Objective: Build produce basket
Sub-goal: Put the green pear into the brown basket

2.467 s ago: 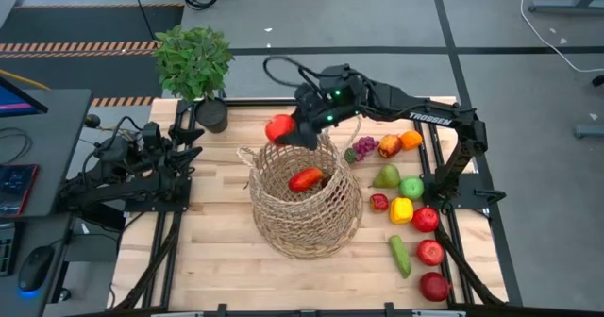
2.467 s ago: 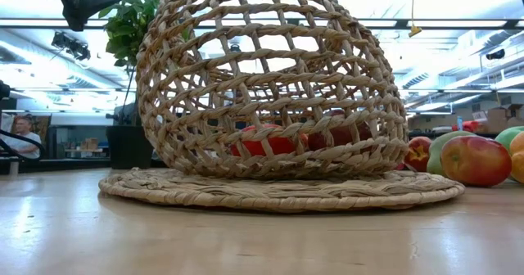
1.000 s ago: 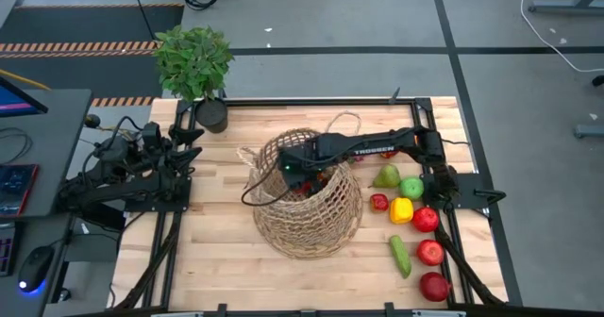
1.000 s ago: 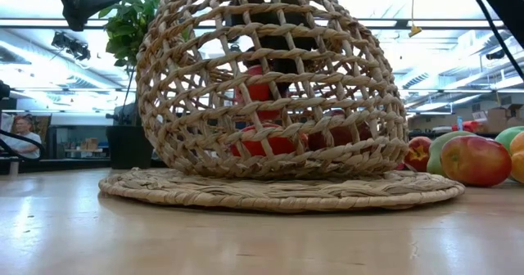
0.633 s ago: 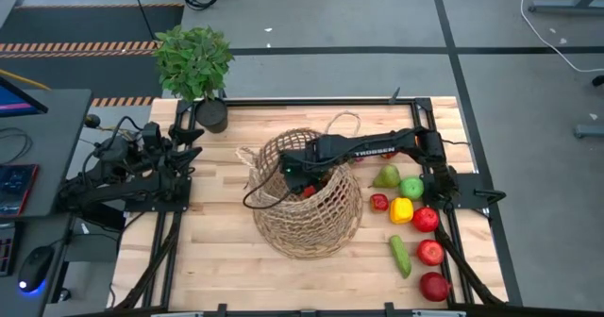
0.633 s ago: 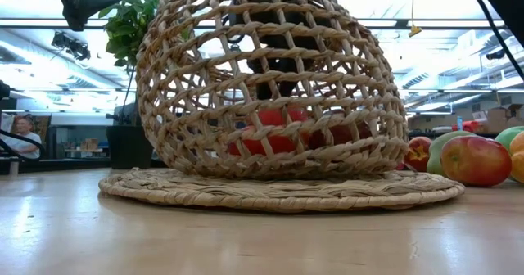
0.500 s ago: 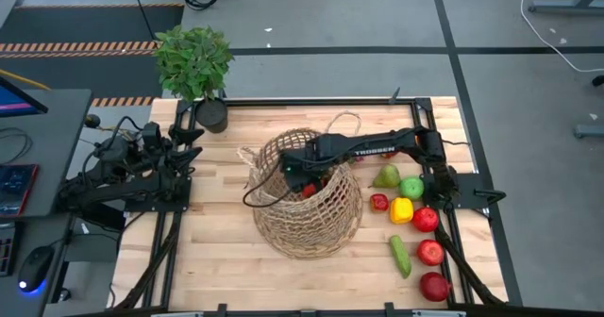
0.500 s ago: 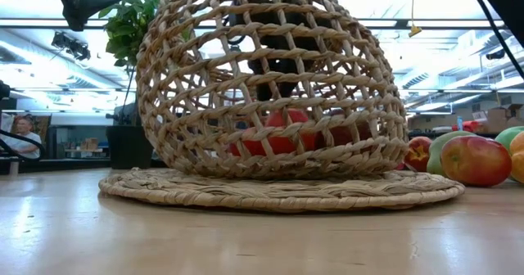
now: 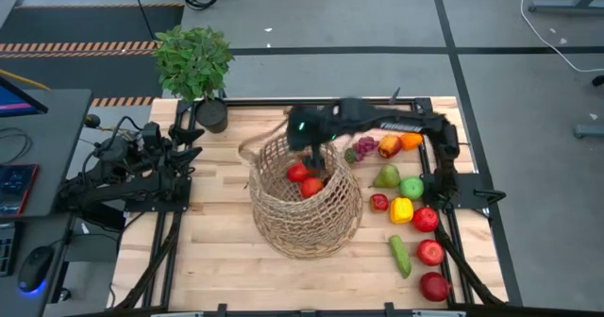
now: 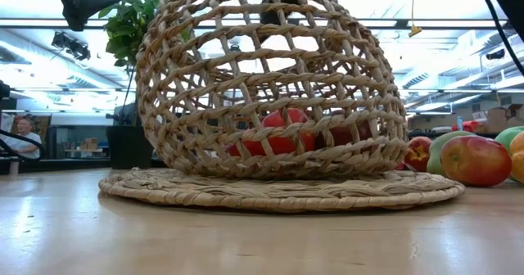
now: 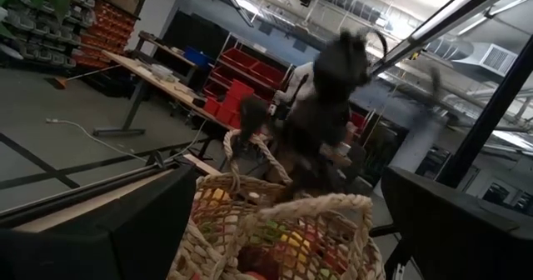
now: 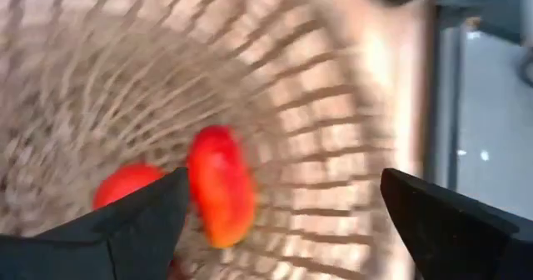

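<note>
Right claw (image 9: 314, 153) over basket (image 9: 304, 225) rim, released, empty; three red fruits (image 9: 305, 179) inside; rest of produce (image 9: 412, 218) waits alongside; left claw (image 9: 189, 140) parked, released.

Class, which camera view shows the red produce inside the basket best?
The high view: looking straight down, two red pieces lie unobstructed in the basket. The low view shows them only through the weave, the right wrist view blurs them, and the left wrist view barely glimpses them.

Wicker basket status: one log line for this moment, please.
right end effector: open, empty, above large round tan wicker basket | inside: three red produce pieces | left end effector: open, parked table's left
</note>
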`<state>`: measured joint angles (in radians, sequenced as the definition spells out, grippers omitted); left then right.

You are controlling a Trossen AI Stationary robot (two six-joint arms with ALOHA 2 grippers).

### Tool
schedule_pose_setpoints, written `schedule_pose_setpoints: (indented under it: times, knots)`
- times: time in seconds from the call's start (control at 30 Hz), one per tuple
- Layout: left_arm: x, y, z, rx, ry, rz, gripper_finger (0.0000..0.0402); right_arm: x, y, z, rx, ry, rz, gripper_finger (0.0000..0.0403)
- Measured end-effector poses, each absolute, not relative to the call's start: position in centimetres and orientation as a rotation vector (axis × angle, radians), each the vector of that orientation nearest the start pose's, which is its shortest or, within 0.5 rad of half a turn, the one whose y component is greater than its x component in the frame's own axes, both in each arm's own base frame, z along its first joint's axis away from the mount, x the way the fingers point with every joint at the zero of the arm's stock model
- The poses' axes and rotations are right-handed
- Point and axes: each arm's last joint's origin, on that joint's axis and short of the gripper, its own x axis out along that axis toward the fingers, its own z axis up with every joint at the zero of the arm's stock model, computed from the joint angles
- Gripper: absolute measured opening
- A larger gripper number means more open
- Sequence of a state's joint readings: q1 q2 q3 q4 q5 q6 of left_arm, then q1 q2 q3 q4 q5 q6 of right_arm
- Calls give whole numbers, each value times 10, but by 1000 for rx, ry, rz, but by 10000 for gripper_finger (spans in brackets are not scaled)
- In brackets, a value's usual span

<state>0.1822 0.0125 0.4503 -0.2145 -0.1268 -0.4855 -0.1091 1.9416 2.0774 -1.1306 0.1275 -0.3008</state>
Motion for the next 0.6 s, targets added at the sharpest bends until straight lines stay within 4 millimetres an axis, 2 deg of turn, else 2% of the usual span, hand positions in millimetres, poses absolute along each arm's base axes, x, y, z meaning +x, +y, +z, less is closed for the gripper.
schedule_pose_setpoints:
  times: [0.2, 0.3, 0.43, 0.6]
  knots:
    - [45, 12, 286, -473, -295, 247, 390, 356, -78, 418, -131, 835, -179, 395]
    - [45, 12, 286, -473, -295, 247, 390, 333, -91, 437, -77, 782, -237, 395]
    - [45, 12, 286, -473, -295, 247, 390, 303, -109, 452, -34, 773, -338, 395]
    - [45, 12, 286, -474, -294, 247, 390, 271, -132, 459, 50, 805, -461, 395]
